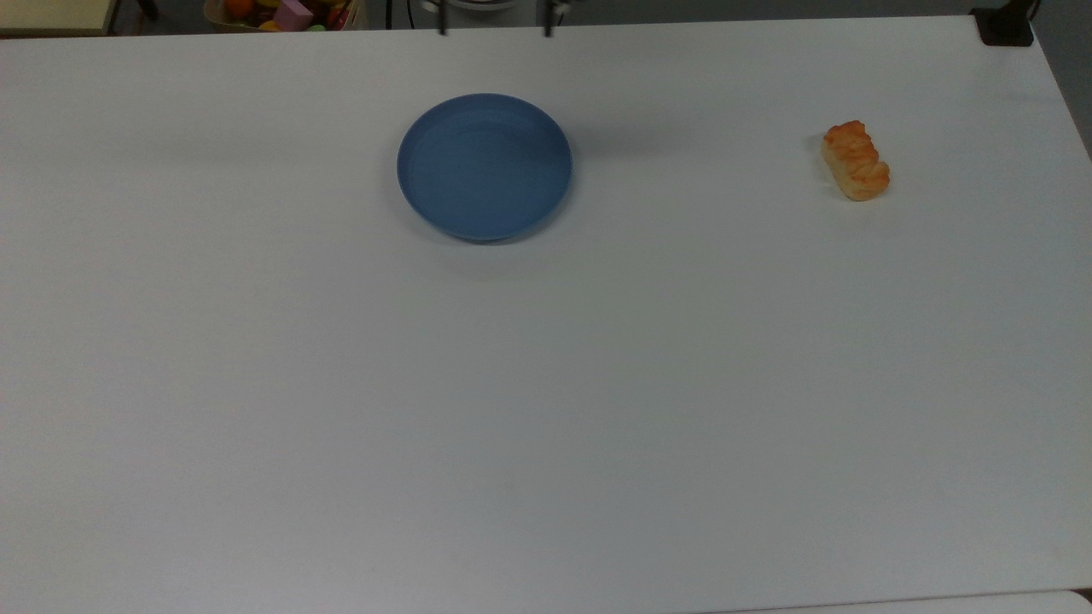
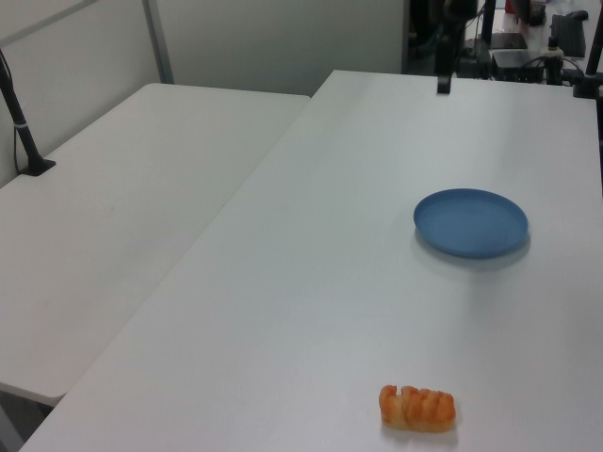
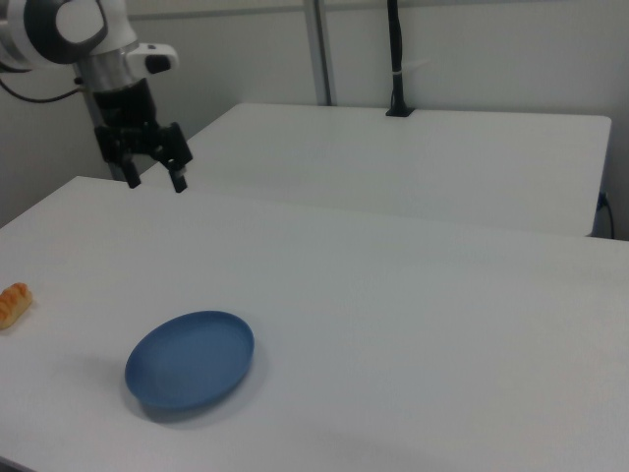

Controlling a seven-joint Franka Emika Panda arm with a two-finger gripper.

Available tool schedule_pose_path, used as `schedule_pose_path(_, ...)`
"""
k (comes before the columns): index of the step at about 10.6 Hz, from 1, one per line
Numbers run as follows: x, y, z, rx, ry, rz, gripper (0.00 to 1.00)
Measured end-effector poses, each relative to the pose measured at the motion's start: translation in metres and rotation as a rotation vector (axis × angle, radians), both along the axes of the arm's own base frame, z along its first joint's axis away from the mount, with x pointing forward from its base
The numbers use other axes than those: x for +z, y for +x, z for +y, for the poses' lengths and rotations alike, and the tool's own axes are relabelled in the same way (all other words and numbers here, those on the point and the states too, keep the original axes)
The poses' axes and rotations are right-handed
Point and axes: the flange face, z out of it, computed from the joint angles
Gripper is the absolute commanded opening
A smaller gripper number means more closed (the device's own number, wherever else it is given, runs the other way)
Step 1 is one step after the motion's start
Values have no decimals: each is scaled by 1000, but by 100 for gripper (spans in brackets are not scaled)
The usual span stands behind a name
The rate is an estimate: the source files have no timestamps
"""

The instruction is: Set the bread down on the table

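The bread [image 1: 856, 162], a small ridged golden-orange loaf, lies by itself on the white table [image 1: 546, 384] near the top view's right edge. It also lies near the front edge in the left view [image 2: 417, 409] and at the right view's far left [image 3: 14, 303]. My gripper [image 3: 155, 181] hangs open and empty high above the table's far edge, well away from the bread. In the top view its fingertips [image 1: 442, 29] just reach in at the upper edge, beyond the plate. In the left view the gripper [image 2: 443, 83] is small and far off.
A round blue plate [image 1: 485, 166] sits empty left of centre in the top view. A box of coloured toys [image 1: 286, 13] stands beyond the far edge. A black post [image 1: 1005, 30] is clamped at the far right corner. A second white table [image 2: 113, 217] adjoins this one.
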Motion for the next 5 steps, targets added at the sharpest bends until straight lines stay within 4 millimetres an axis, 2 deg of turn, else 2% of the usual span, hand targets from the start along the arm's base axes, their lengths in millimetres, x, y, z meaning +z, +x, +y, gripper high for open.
schedule_pose_path(2,14,-11,-61,-71,7,-7,100)
schedule_pose_path(3,15,-14,-80,-100,8,-5,100)
schedule_pose_path(5,6,-17,-97,-128,8,17,100)
